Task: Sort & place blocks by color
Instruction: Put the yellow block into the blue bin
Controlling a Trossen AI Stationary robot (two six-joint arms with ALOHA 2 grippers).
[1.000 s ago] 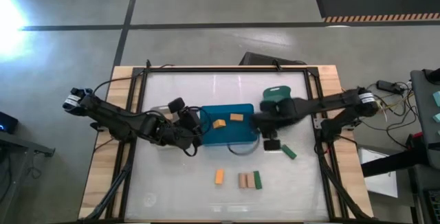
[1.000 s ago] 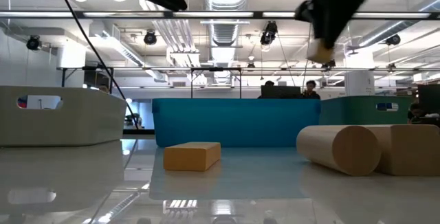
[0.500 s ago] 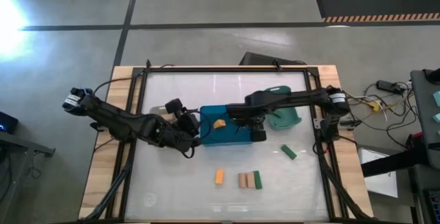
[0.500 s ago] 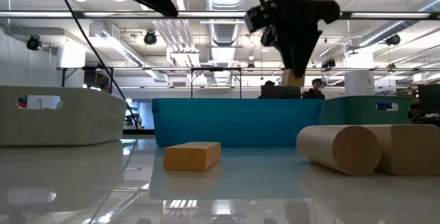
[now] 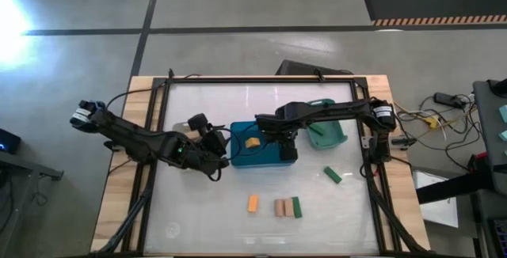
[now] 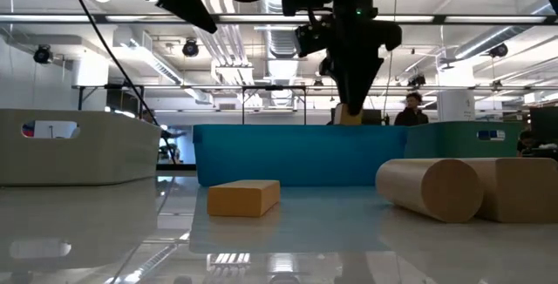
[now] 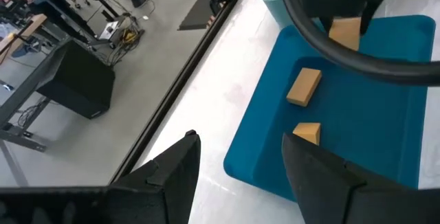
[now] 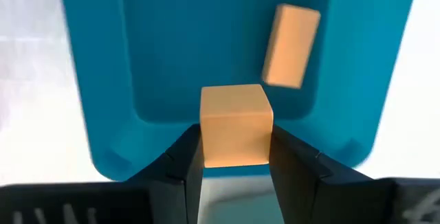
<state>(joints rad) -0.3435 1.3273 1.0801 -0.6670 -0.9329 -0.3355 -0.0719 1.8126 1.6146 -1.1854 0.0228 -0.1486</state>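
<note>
Having swung in from three o'clock, my right gripper (image 8: 234,157) now hangs over the blue bin (image 5: 265,160), fingers clamped on an orange block (image 8: 234,124) ready to drop.

An industrial lab or workshop: bare concrete floor (image 5: 238,52) around the table (image 5: 261,210), hazard-striped mat (image 5: 428,5) beyond it, exposed ceiling ducts (image 6: 279,36) overhead, cluttered workbench (image 7: 20,38) beside it.
</note>
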